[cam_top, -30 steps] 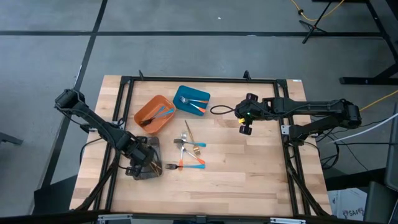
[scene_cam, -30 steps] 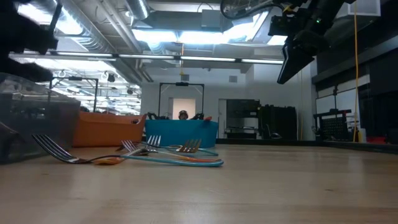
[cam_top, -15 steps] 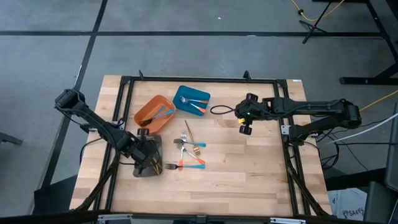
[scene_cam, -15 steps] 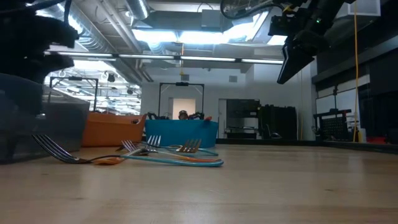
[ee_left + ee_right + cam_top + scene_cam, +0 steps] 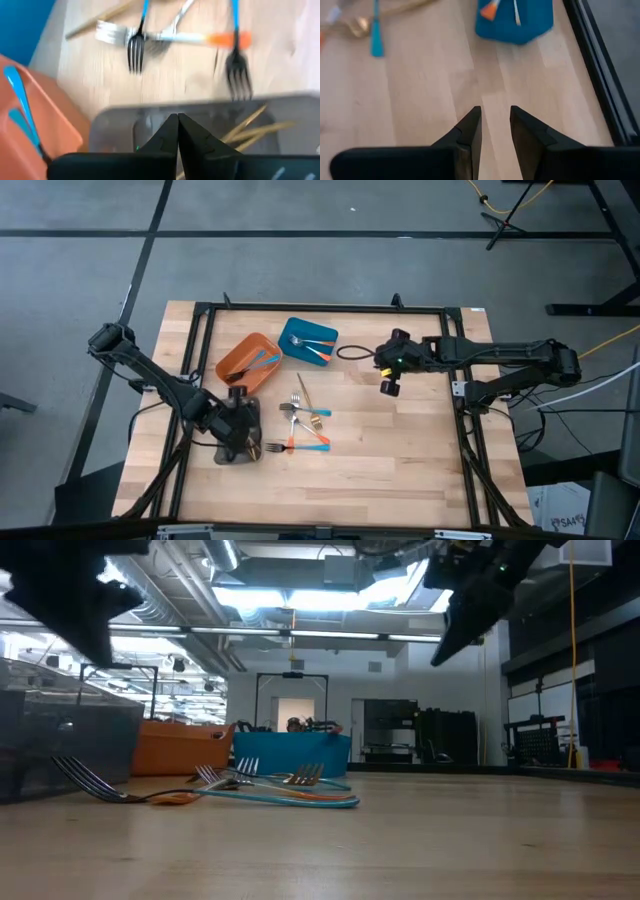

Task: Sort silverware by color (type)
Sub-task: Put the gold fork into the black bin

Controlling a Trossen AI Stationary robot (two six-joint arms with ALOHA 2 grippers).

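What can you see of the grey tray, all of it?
The grey tray is a small rectangular bin with translucent, plastic-looking walls, sitting flat on the wooden table near its left front, below the orange tray. Thin gold-coloured pieces lie inside. The left tool hangs just over it with fingers together, apparently empty. A fork lies on the table just beside its right wall.

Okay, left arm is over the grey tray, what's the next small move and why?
Probably swing the left gripper, shut and empty above the grey tray, toward the loose forks and spoons on the table beside it. They are still unsorted, while the right gripper hovers near the blue tray.
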